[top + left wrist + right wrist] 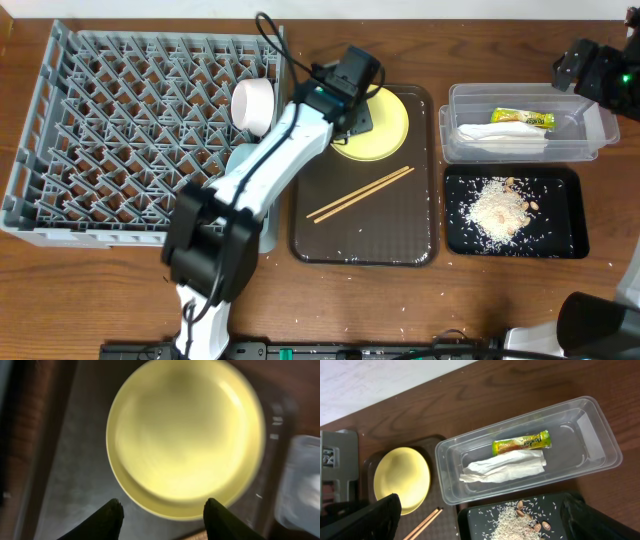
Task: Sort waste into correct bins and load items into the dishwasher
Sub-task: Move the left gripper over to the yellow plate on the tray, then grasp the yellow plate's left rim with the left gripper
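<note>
Your left claw (163, 510) is hovering half-wide at the yellow plate (185, 440), your right claw (480, 510) is gaping wide above the clear tub (590, 430) with wrapper (521, 443) and napkin (502, 467).

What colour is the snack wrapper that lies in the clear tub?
The snack wrapper is yellow-green with an orange patch. The right wrist view shows it best.
</note>
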Controlling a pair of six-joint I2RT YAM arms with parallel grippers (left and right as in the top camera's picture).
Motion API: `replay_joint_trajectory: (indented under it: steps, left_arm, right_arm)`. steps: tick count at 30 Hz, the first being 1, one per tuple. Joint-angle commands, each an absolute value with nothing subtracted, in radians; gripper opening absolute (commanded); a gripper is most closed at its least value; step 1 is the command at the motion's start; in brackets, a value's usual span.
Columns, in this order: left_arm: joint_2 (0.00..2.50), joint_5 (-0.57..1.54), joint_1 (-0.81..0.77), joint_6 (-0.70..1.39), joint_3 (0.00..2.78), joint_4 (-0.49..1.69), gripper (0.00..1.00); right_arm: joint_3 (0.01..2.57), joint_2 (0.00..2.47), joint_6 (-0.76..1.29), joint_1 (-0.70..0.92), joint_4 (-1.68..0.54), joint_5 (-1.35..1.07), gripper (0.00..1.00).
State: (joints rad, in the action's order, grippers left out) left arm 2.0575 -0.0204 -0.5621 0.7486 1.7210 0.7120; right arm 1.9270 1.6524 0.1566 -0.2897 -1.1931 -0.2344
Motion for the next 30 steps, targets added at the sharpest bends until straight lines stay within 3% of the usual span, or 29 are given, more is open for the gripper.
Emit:
replay_joint_trajectory:
  steps: [1, 21, 30]
  left_arm:
    - [2.101, -0.007, -0.561, 0.834, 1.721, 0.707, 0.49]
    - [2.183, 0.123, -0.498, 0.942, 1.647, 0.643, 0.47]
    - [2.186, 0.124, -0.499, 1.004, 1.583, 0.578, 0.41]
  right_arm:
    - [1.934, 1.655, 0.168, -0.3, -1.195, -0.236, 0.99]
    - [1.933, 1.655, 0.168, -0.3, -1.195, -0.236, 0.99]
    - [1.934, 1.655, 0.168, -0.3, -1.195, -0.236, 0.99]
